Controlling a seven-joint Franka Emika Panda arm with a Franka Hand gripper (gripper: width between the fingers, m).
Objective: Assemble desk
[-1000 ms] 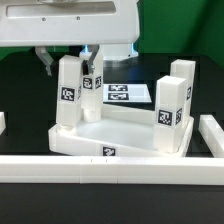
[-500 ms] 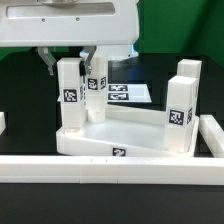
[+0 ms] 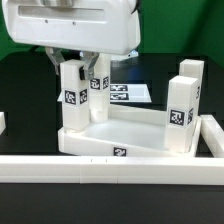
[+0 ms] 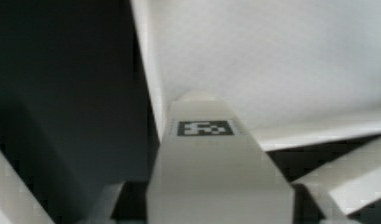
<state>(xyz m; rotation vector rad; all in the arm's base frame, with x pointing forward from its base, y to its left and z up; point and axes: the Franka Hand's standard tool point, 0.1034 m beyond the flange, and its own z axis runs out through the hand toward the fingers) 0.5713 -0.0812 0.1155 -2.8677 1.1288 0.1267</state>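
Four legs stand on the desk top (image 3: 120, 140), on the tabletop (image 3: 25, 85) behind the rail (image 3: 110, 167) | exterior: gripper (image 3: 75, 58) sits over front-left leg (image 3: 70, 96), likely seating it; fingers closed on its top, leg held | wrist: blurred tagged leg (image 4: 208, 150) fills frame, fingers barely visible.

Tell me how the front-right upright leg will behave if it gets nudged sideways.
The leg stands tall and narrow at a corner of the desk top, so a loose one would probably tip. It looks like rigid plastic, unlikely to bend. Whether it is fastened cannot be seen.
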